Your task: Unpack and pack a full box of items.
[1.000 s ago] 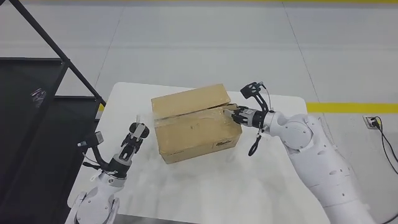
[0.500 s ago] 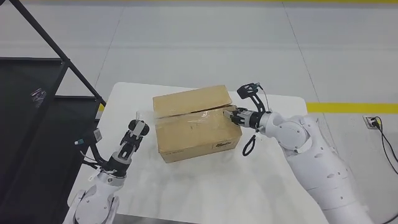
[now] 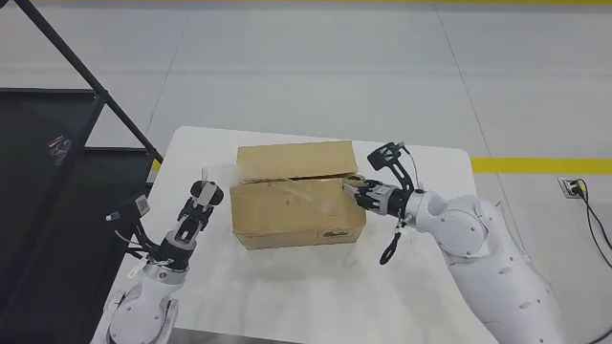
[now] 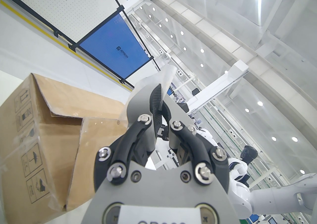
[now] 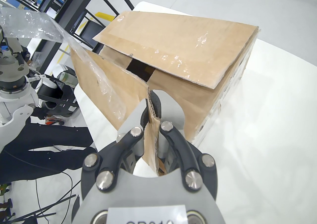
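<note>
Box: brown cardboard box, centre frame.
Right gripper: pinching its front flap.
Left gripper: pinching clear tape strip.
Risk: stuck tape could tear flap or drag box.

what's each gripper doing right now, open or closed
left gripper: fingers closed on the clear tape strip.
right gripper: fingers closed on the box flap.

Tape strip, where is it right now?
The tape is pinched in the left gripper, left of the box; in the right wrist view it stretches to the flap held by the right gripper.
</note>
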